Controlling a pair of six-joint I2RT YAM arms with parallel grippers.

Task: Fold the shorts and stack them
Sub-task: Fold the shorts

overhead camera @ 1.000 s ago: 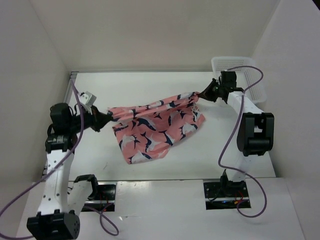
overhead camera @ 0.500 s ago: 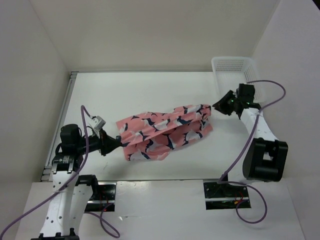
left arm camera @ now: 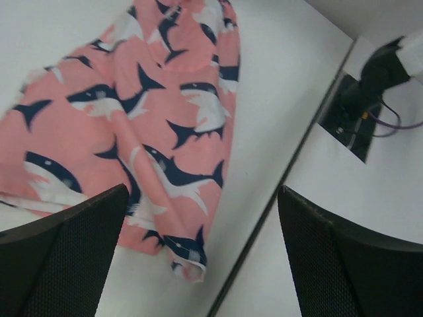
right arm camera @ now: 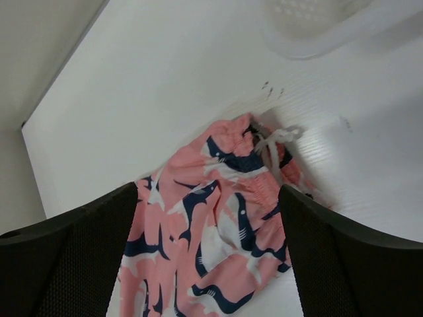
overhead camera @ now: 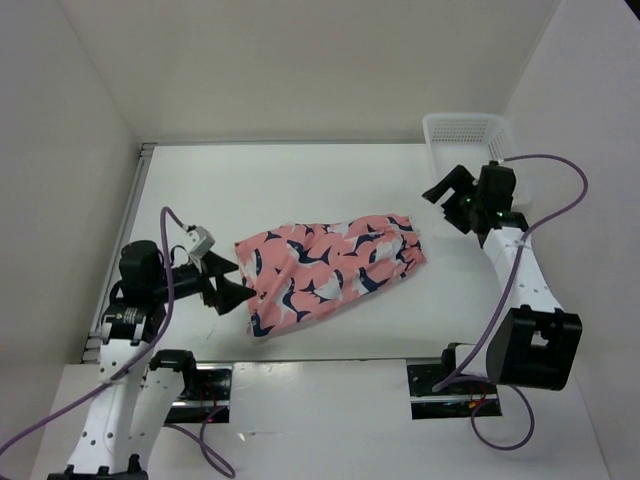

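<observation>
Shark-print shorts (overhead camera: 330,268) lying on table (overhead camera: 300,190) between left end effector (overhead camera: 231,281) and right end effector (overhead camera: 446,191) - both spread, empty. Light, floppy fabric, probably - pinch hem corners.

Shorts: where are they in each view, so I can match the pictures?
Top external: shorts at mid-table, toward the near edge.
Left wrist: shorts fill the upper left.
Right wrist: shorts at bottom centre.
Shared landmark: the white table beneath; the basket shows only in top and right wrist.
</observation>
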